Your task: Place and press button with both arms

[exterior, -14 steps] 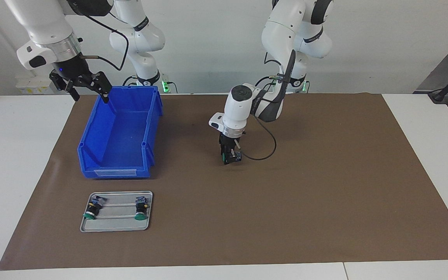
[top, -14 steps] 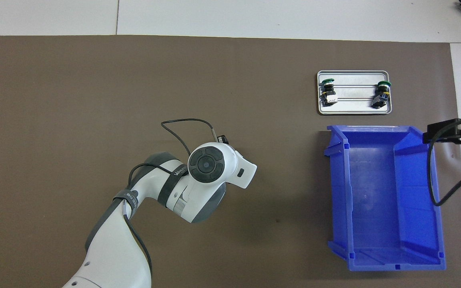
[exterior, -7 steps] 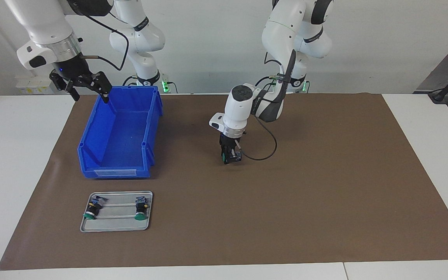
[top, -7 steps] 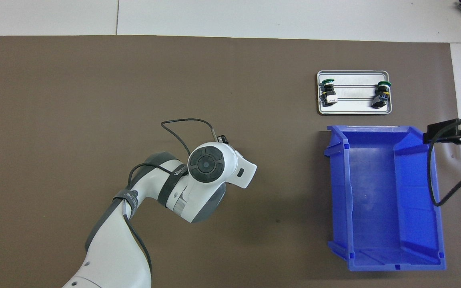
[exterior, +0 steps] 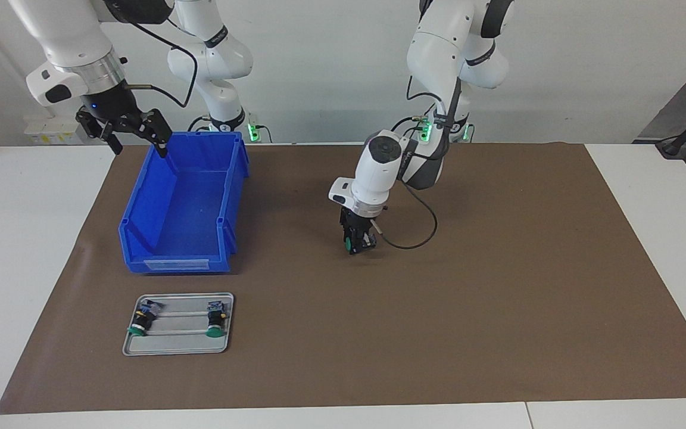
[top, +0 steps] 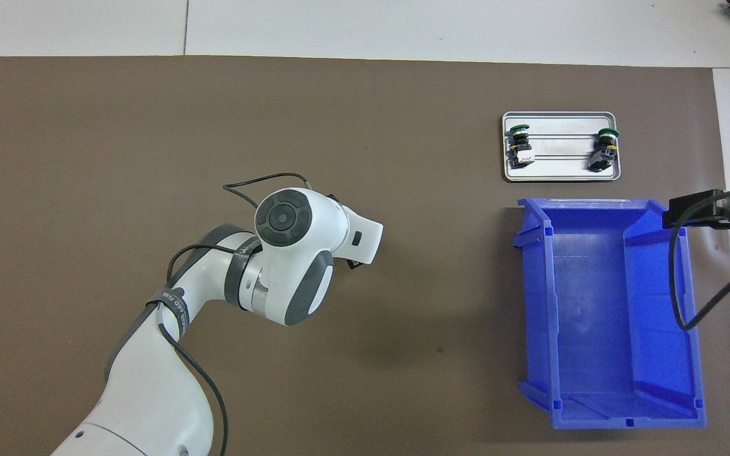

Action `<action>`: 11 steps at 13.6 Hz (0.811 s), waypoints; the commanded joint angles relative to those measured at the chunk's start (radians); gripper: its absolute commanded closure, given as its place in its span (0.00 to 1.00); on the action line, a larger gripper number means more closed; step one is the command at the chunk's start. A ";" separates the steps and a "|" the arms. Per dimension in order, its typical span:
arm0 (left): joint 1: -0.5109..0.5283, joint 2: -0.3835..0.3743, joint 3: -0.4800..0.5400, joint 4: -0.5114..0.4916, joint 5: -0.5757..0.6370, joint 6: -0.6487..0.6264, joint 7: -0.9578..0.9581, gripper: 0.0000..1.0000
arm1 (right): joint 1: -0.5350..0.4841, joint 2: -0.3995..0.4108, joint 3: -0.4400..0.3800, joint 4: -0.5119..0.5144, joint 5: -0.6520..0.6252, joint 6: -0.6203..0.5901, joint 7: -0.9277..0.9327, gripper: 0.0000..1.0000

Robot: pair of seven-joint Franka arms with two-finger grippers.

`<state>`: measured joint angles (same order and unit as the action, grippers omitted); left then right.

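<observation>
you have the button (exterior: 353,242) pinched in the left gripper (exterior: 357,243), low over the middle of the brown mat (exterior: 498,286). your right gripper (exterior: 136,136) waits, fingers spread, above the blue bin (exterior: 182,202).

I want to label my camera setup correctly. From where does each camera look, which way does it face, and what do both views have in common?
Facing view: high across the table, facing the robots; both arms show, left gripper holding a button over the brown mat, right gripper open over the blue bin.
Overhead view: high above the robots' end, looking forward and down; left arm shows, right gripper at the edge.
Shared: bin, mat, metal tray with two buttons.
</observation>
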<state>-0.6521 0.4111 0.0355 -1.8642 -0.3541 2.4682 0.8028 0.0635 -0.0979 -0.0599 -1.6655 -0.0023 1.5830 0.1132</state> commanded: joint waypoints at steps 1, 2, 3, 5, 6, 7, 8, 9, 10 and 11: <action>0.052 -0.053 -0.011 -0.001 -0.144 -0.054 0.111 1.00 | -0.002 -0.023 0.000 -0.022 0.015 0.000 -0.020 0.00; 0.075 -0.067 -0.011 -0.007 -0.207 -0.054 0.151 1.00 | -0.004 -0.023 0.000 -0.022 0.015 0.000 -0.020 0.00; 0.084 -0.081 -0.011 -0.012 -0.264 -0.054 0.185 1.00 | -0.002 -0.023 0.000 -0.022 0.015 0.000 -0.020 0.00; 0.112 -0.101 -0.009 -0.024 -0.363 -0.061 0.255 1.00 | -0.002 -0.023 0.000 -0.022 0.015 0.000 -0.020 0.00; 0.115 -0.118 -0.009 -0.039 -0.402 -0.063 0.285 1.00 | -0.002 -0.023 0.000 -0.022 0.015 0.000 -0.020 0.00; 0.129 -0.136 -0.009 -0.061 -0.436 -0.067 0.320 1.00 | -0.002 -0.023 0.000 -0.022 0.015 0.000 -0.020 0.00; 0.143 -0.149 -0.009 -0.075 -0.478 -0.072 0.361 1.00 | -0.004 -0.023 0.000 -0.022 0.015 0.000 -0.020 0.00; 0.158 -0.162 -0.009 -0.090 -0.529 -0.092 0.413 1.00 | -0.002 -0.023 0.000 -0.022 0.015 0.000 -0.020 0.00; 0.179 -0.178 -0.008 -0.107 -0.580 -0.124 0.476 1.00 | -0.002 -0.023 0.000 -0.022 0.015 0.000 -0.020 0.00; 0.210 -0.190 -0.008 -0.125 -0.626 -0.155 0.542 1.00 | -0.002 -0.023 0.000 -0.022 0.015 0.000 -0.020 0.00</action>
<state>-0.4968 0.2839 0.0360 -1.9201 -0.8988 2.3688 1.2279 0.0675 -0.0980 -0.0600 -1.6655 -0.0023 1.5830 0.1132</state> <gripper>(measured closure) 0.595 0.000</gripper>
